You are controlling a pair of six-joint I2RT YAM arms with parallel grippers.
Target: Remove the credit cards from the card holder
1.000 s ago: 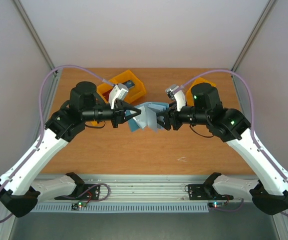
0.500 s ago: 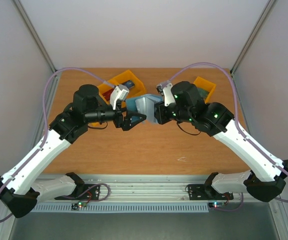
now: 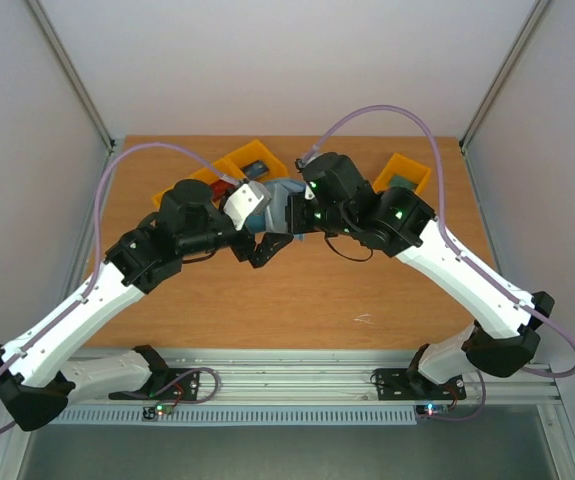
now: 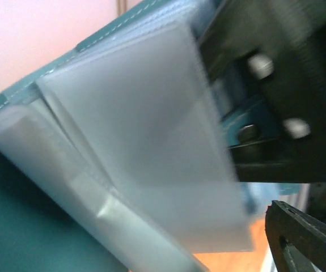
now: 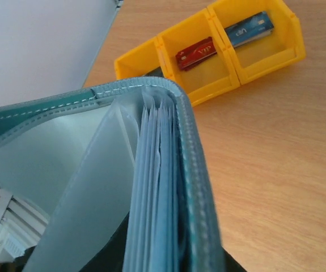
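Though open, card holder largely cropped, pocket contents blurred and indistinct.

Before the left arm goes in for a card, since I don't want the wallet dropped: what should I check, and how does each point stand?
1. Card holder spread open, pockets showing: ok.
2. Right claw clamped on its edge: ok, judging by the left wrist view.
3. Left claw open for a pinch: cannot tell, only one finger shows.
4. Card edge exposed in the pockets: cannot tell, the left wrist view is blurred.
5. Red card and blue card lying in the orange bin: ok.
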